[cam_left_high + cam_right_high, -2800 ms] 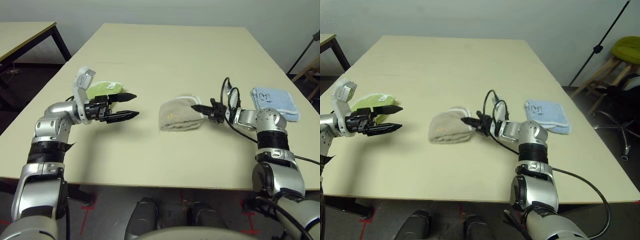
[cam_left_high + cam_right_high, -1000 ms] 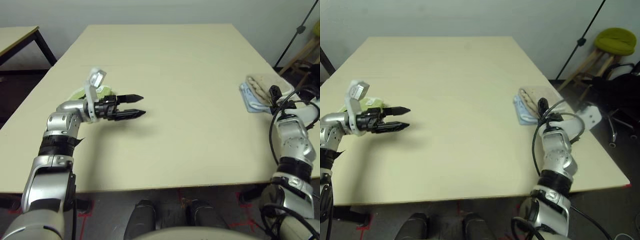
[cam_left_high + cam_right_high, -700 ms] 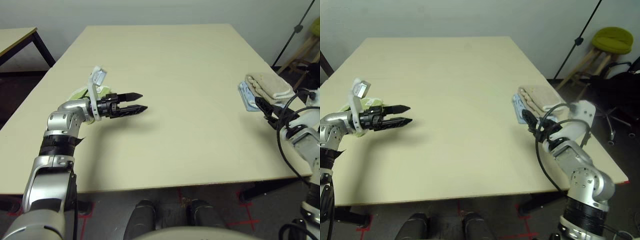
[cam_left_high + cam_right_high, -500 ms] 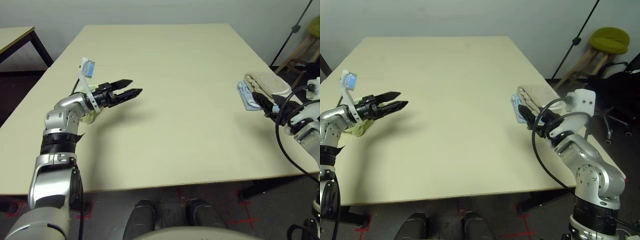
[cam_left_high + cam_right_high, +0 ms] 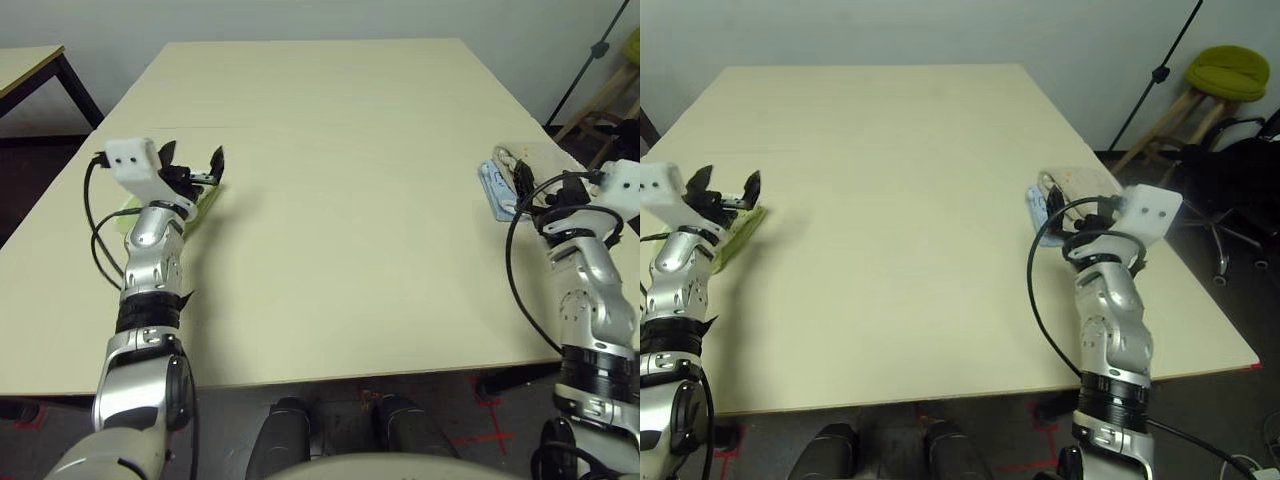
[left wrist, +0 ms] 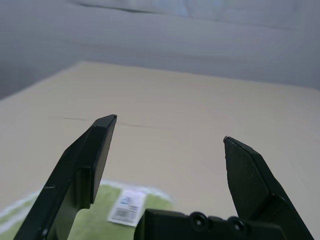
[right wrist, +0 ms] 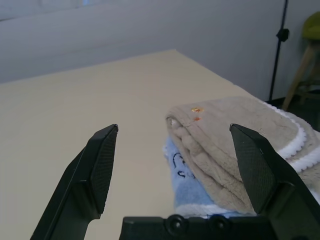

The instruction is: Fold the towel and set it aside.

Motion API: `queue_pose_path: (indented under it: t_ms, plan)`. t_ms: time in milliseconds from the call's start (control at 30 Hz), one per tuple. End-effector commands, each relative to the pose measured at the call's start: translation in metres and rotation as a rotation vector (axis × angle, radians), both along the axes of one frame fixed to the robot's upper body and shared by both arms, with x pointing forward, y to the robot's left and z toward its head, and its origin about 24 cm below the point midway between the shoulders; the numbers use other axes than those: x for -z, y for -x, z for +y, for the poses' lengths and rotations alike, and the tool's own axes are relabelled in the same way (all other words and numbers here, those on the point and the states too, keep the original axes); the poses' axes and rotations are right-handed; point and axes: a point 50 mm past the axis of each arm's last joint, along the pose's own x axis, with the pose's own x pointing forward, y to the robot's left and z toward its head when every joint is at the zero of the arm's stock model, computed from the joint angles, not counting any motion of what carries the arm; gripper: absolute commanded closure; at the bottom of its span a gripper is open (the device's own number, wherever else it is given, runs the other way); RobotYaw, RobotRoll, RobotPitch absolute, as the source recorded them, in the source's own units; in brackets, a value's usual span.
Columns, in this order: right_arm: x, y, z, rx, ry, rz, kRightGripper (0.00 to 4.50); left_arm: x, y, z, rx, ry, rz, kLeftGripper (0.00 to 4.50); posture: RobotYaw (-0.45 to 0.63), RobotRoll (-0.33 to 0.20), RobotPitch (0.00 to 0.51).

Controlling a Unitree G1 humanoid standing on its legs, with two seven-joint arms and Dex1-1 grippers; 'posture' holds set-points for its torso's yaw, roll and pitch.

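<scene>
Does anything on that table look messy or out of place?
Nothing stands out. The folded towel lies on top of the light blue cloth near the table's right edge, slightly askew on it. The lime-green cloth lies flat at the left. Both grippers are open and empty.

folded towel (image 5: 1078,181) on blue cloth (image 5: 1037,208), green cloth (image 5: 737,232) opposite

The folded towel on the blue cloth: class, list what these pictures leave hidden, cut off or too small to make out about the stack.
- Towel: its far end runs off the right wrist picture's edge.
- Towel in the head views: the right gripper and its cable cover most of it.
- Blue cloth: mostly buried under the towel; its dark printed marking is partly covered and unreadable.
- Towel's orange motif: too small to make out.
</scene>
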Motion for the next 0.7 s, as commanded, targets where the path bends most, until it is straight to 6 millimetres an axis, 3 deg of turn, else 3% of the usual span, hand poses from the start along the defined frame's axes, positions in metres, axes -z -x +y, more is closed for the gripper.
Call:
queue_pose_path:
  t_ms: [33,500,700]
  plan:
    - [0.005,0.000,-0.003,0.050,0.006,0.001,0.02,0.012,0.004,0.006,-0.076,-0.007,0.014,0.00,0.01,0.000,0.116]
    - [0.009,-0.003,0.007,0.023,-0.028,0.006,0.02,0.033,0.013,0.019,-0.166,0.035,0.076,0.00,0.01,0.000,0.106]
    - [0.006,-0.011,0.012,-0.011,-0.021,0.008,0.02,0.024,0.007,0.013,-0.143,0.028,0.049,0.00,0.02,0.000,0.099]
